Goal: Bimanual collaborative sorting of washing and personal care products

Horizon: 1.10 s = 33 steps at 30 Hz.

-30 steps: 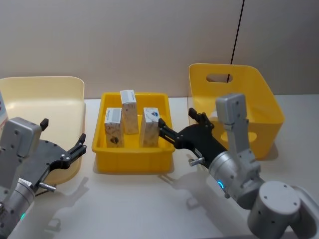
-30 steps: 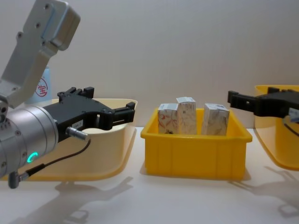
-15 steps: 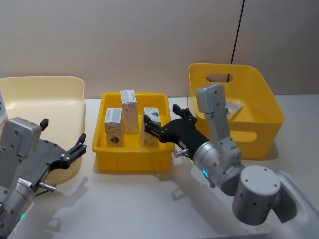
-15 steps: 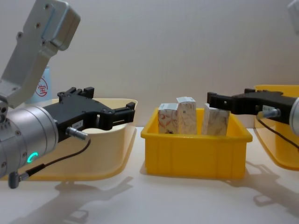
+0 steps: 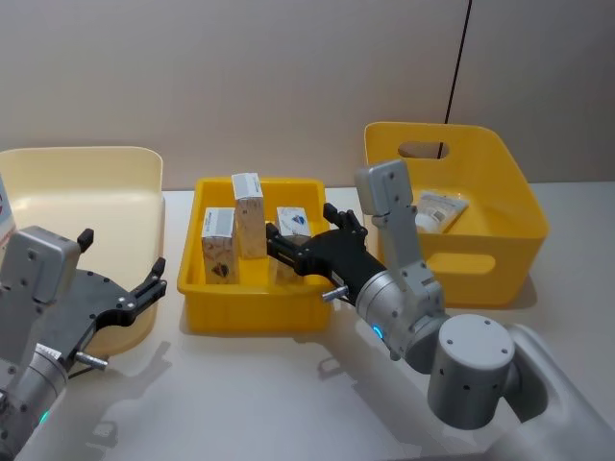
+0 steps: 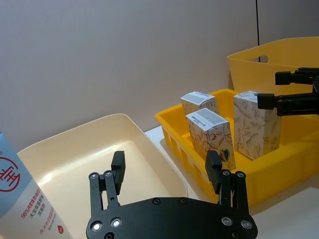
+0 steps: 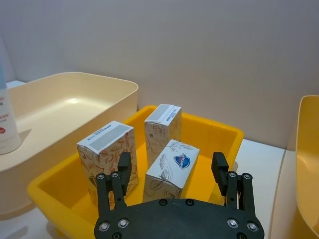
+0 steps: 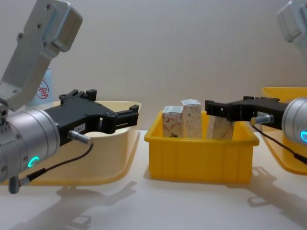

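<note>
White carton with orange-grey marbling, rightmost of three in the shallow yellow tray. It stands upright, long axis vertical, blue-logo end face up. It may lean slightly, but that is hard to confirm. Rear carton and left carton near it, also upright.

Change: a second ago the right gripper was back by the handled yellow bin. It has since swung in over the tray. Its jaws, wide, now straddle the rightmost carton with a gap on either side. Reads as pre-grasp, so closing should come next, then a lift toward a bin.

Pale tube lies in the handled bin. Left gripper, jaws wide and empty, hangs unchanged over the cream bin. Light-blue tube stands inside that bin. All on a white surface.
</note>
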Available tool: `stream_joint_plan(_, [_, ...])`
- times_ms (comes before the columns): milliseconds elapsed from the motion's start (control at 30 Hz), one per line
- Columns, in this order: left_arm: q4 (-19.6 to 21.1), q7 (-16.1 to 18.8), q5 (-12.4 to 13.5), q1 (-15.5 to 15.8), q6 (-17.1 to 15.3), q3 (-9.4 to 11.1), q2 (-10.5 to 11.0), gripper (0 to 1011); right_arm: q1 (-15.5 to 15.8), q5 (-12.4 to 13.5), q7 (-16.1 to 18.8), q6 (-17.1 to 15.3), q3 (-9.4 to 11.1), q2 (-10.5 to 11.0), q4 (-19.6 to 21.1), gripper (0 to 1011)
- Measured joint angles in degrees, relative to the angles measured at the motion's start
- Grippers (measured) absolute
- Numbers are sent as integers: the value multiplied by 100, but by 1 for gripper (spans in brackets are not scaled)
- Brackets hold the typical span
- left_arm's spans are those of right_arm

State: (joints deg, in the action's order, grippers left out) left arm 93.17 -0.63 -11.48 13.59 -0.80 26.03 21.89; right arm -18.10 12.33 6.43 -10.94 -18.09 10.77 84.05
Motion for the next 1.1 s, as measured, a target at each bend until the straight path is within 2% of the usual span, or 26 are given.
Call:
stream_joint_plan(433, [0,0,0,0,0,0,0,1004,-84,-150,-173,-126,-17,-180,-154,1001])
stream_joint_plan(1100, [0,0,0,0,0,0,0,1003,-224,-136,-211,-303,59,-459,-524,1001])
